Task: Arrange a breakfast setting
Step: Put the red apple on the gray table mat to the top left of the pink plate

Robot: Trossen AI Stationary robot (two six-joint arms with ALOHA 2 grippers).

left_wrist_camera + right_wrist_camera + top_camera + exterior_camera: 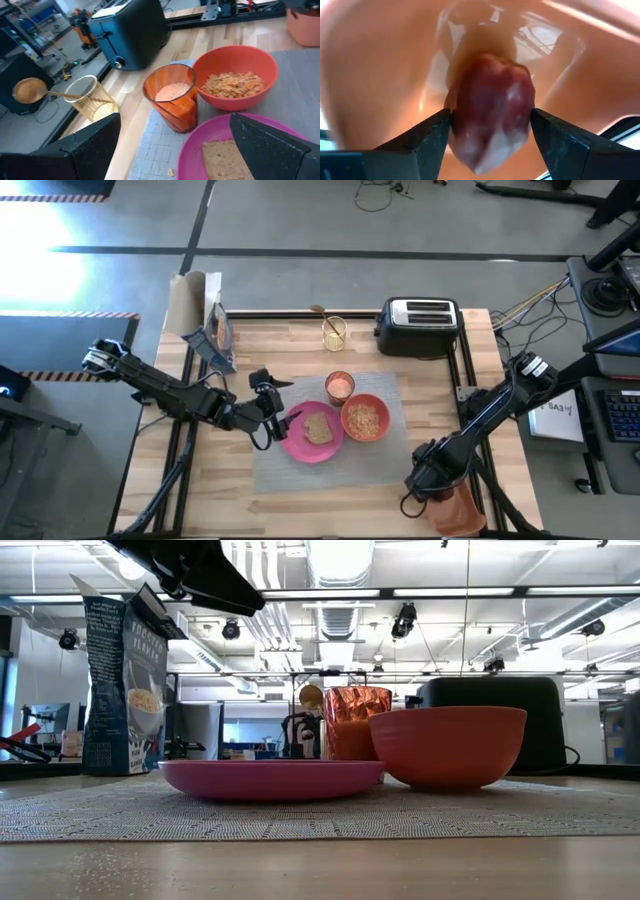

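Near the front right corner of the counter (pixel 230 490), the right end effector (pixel 490 130) reaches down into the orange tray (pixel 458 510). Its two fingers stand on both sides of the red apple (pixel 492 117) and touch it, so it appears to be closing on the fruit, probably to carry it to the setting. I judge the grip is not yet firm, and a round apple may slip if lifted too early.

At the middle of the counter lies the grey placemat (pixel 380 395). On it the pink plate (pixel 298 442) carries the toast slice (pixel 319 427); the orange bowl (pixel 365 418), with cereal inside, sits just beside the plate, and the small orange cup (pixel 340 385) stands behind them, toward the back edge. They are close together, as for one person eating.

The left end effector (pixel 278 415) hovers at the left rim of the plate with its fingers wide apart and holding nothing. The wooden utensil (pixel 322 315) rests in a clear glass (pixel 334 332) near the back edge, beside the toaster (pixel 418 325), not yet brought to the setting.
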